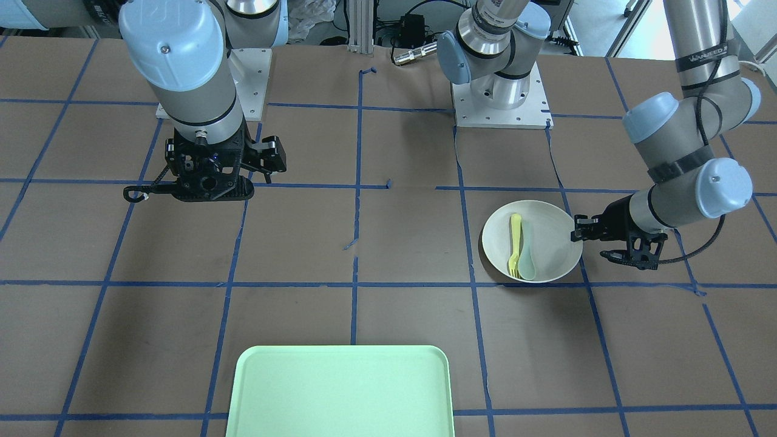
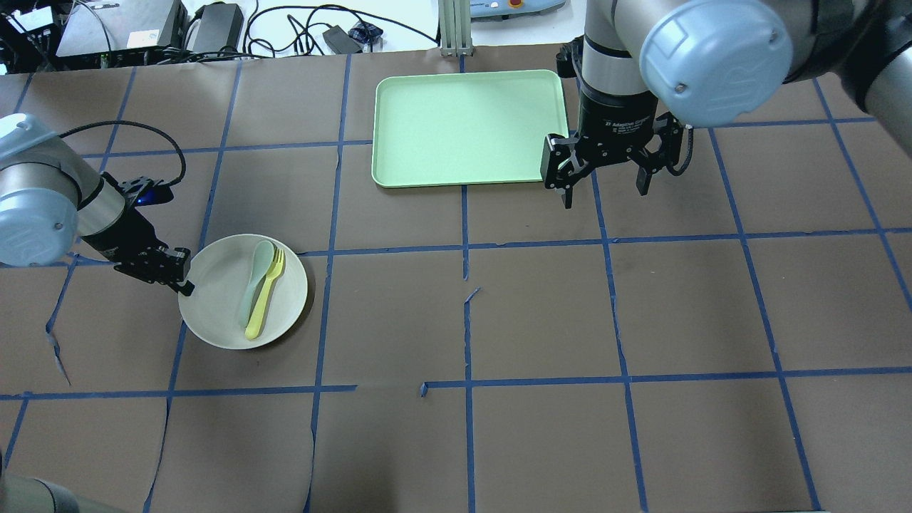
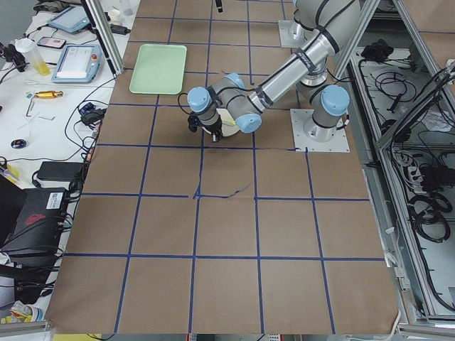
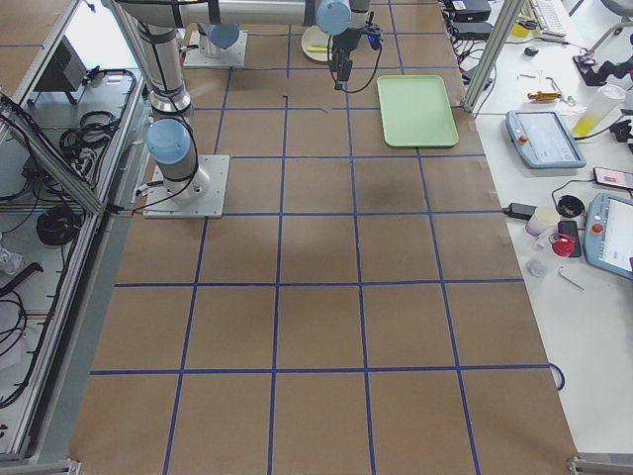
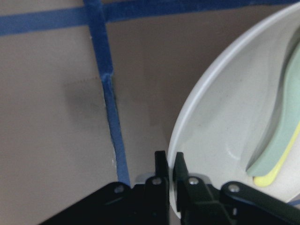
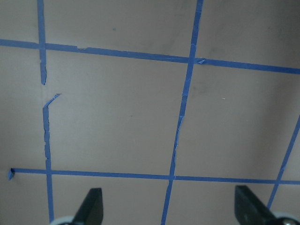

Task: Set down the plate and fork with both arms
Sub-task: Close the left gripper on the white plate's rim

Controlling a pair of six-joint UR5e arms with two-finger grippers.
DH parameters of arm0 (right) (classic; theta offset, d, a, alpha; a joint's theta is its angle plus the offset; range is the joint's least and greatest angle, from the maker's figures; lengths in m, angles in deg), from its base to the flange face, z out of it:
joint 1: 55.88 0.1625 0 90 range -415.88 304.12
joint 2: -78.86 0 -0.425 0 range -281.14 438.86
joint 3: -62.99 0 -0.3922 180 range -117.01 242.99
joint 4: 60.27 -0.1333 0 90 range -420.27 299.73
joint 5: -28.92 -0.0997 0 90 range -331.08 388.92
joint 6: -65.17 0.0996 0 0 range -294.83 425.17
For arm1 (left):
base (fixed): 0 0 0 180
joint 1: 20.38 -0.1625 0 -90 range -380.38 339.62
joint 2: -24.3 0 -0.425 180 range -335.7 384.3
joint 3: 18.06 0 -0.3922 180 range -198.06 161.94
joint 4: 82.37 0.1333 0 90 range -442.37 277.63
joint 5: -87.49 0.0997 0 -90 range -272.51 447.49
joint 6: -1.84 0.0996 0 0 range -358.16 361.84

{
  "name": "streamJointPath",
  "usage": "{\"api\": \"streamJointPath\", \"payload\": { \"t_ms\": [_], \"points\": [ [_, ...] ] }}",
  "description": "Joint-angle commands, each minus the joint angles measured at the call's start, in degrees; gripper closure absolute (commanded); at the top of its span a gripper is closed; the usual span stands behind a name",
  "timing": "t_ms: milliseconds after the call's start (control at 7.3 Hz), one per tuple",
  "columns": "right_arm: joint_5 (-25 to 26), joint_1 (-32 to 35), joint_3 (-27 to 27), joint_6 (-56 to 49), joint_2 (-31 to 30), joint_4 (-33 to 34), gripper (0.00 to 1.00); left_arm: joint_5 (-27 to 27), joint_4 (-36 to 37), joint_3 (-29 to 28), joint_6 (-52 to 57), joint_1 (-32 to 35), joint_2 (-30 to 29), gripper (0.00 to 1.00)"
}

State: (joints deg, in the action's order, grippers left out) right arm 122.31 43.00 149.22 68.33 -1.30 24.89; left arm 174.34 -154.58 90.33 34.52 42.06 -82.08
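Grasp step: my left gripper (image 5: 169,161) pinches the plate (image 5: 215,136) rim; right gripper (image 2: 604,192) spread, idle. Next, I judge: lift level, fork (image 2: 265,299) aboard

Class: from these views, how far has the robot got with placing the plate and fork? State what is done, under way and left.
Done: the left hand is shut on the rim of the plate. In hand: the plate, seemingly not yet lifted, holds the fork and a spoon. Left: the right hand hangs open above the table, holding nothing; plate and fork remain to be placed, probably on the tray.
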Motion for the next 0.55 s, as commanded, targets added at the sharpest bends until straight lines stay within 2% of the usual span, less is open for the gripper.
{"api": "streamJointPath", "payload": {
  "t_ms": [0,274,411],
  "points": [
    [0.0,0.0,0.1,0.0,0.0,-0.1,0.0,-2.4,-4.2,-3.0,0.0,0.0,0.5,1.0],
    [0.2,0.0,0.0,-0.1,0.0,-0.3,0.0,-4.8,-9.6,-7.4,-1.0,0.6,0.0,1.0],
    [0.2,0.0,0.0,0.0,0.0,-0.3,0.0,-5.9,-10.0,-9.6,-4.1,4.1,-0.4,1.0]
  ]
}}
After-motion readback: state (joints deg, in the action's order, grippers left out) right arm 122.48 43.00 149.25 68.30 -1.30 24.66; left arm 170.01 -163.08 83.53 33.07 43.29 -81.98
